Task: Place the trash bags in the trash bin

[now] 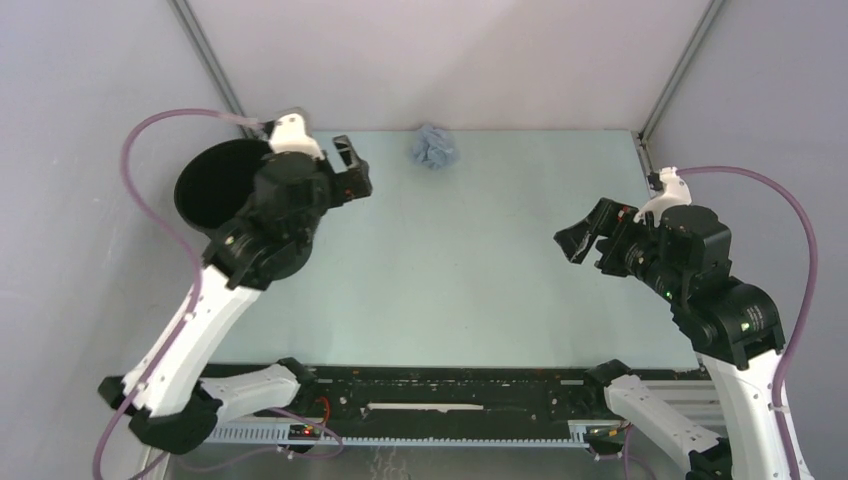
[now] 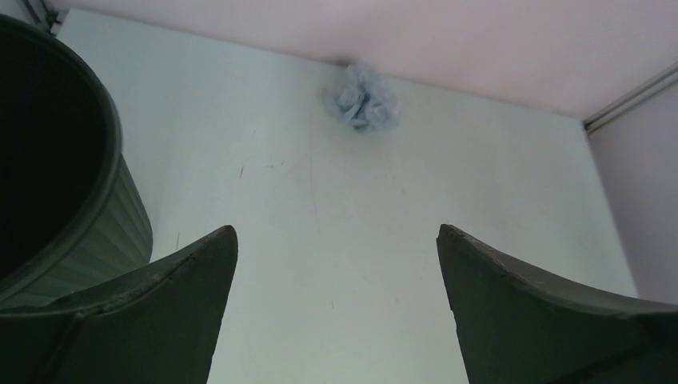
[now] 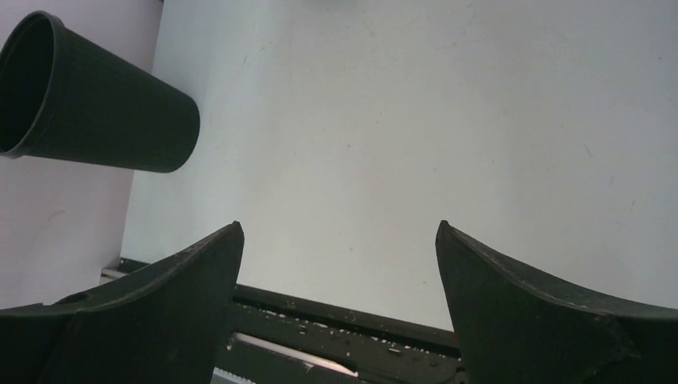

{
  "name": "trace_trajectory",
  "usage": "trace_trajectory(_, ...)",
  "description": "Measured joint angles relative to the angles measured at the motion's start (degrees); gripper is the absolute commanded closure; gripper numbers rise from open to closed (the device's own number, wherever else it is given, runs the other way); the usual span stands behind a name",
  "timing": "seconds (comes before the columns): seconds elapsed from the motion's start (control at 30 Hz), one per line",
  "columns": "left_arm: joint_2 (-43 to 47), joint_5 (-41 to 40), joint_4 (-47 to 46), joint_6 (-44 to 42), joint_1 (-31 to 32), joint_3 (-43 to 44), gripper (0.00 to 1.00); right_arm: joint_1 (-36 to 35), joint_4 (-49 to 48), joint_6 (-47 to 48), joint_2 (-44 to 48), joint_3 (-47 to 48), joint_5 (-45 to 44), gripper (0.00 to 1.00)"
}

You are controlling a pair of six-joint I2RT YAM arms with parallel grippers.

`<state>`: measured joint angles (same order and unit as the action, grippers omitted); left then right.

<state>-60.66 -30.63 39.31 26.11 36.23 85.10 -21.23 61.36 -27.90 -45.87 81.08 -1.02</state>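
Observation:
The trash bag (image 1: 434, 147) is a crumpled pale grey-blue ball lying on the table by the back wall, near the middle; it also shows in the left wrist view (image 2: 364, 99). The black trash bin (image 1: 212, 183) stands at the back left, partly covered by my left arm; it shows in the left wrist view (image 2: 56, 168) and the right wrist view (image 3: 88, 104). My left gripper (image 1: 352, 168) is open and empty, raised beside the bin, left of the bag. My right gripper (image 1: 588, 238) is open and empty at the right side.
Grey enclosure walls stand close on the left, back and right. A black rail (image 1: 450, 392) with the arm bases runs along the table's near edge. The pale green table top (image 1: 450, 280) lies between the two arms.

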Motion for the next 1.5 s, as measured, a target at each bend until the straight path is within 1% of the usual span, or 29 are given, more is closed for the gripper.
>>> trace_trajectory(0.17,-7.8,-1.8,-1.4,1.4,1.3,-1.1,0.0,-0.2,-0.3,-1.0,0.2,-0.4,1.9,0.01)
trace_trajectory(0.3,-16.5,-2.4,-1.5,3.0,1.2,-0.1,0.0,-0.3,-0.2,-2.1,0.9,-0.4,3.0,0.0)
trace_trajectory(0.43,-25.6,0.9,-1.6,4.0,-0.7,4.1,0.0,-0.3,0.6,-2.4,1.3,-0.4,3.7,0.0)
trace_trajectory(0.5,-30.4,3.5,-2.2,5.3,-2.6,7.3,0.0,-0.3,1.3,-2.4,1.4,-0.4,3.9,0.0)
trace_trajectory(0.63,-39.5,8.1,-7.9,8.4,-6.1,11.5,0.0,-0.3,2.7,-2.5,1.4,-0.4,4.5,0.01)
trace_trajectory(0.87,-56.8,13.9,-23.8,15.6,-10.8,15.3,0.0,-0.3,6.1,-2.5,1.3,-0.4,5.2,0.01)
trace_trajectory(1.03,-70.9,13.0,-30.6,15.7,-12.7,24.1,0.0,-0.3,9.9,-2.7,1.3,-0.1,3.8,0.0)
trace_trajectory(1.13,-75.9,12.3,-33.5,15.4,-13.1,28.1,0.0,-0.3,11.9,-3.0,1.2,0.4,2.6,0.0)
trace_trajectory(1.23,-79.4,13.5,-37.6,16.6,-13.6,31.0,0.0,-0.2,14.0,-3.4,1.2,1.3,1.0,0.01)
trace_trajectory(1.27,-80.7,14.2,-38.5,17.4,-13.8,32.3,0.02,-0.2,14.6,-3.6,1.2,1.7,0.6,0.0)
trace_trajectory(1.3,-82.0,15.0,-39.3,18.1,-14.1,33.8,0.08,-0.2,15.1,-3.9,1.2,1.9,0.0,0.0)
trace_trajectory(1.37,-84.4,16.0,-40.3,19.8,-14.5,36.8,0.28,-0.2,15.8,-4.5,1.3,2.2,-0.7,0.0)
trace_trajectory(1.4,-85.6,16.3,-40.5,21.0,-14.7,38.3,0.4,-0.1,16.3,-4.9,1.4,2.2,-1.2,0.0)
trace_trajectory(1.43,-86.4,16.5,-40.5,22.4,-14.8,39.4,0.49,-0.1,16.8,-5.3,1.4,2.2,-1.6,0.0)
trace_trajectory(1.5,-87.1,17.3,-40.3,24.8,-15.3,40.1,0.62,-0.1,17.4,-5.8,1.4,2.2,-2.0,0.0)
